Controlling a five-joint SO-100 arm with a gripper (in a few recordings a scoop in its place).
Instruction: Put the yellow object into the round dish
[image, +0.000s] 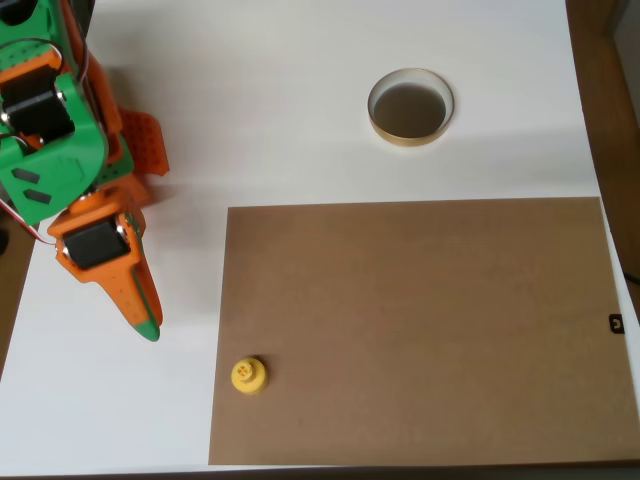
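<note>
Yellow object (248, 375) sits outside the empty round dish (410, 137); gripper (143, 318) clenched.

Bright, even light washes the white table top (300, 100) almost featureless. Soft shadows fall beside the orange-and-green arm (80, 150). Focus is slightly soft throughout.

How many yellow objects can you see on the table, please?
1: the yellow object sits near the brown board's lower-left corner in the overhead view.
</note>
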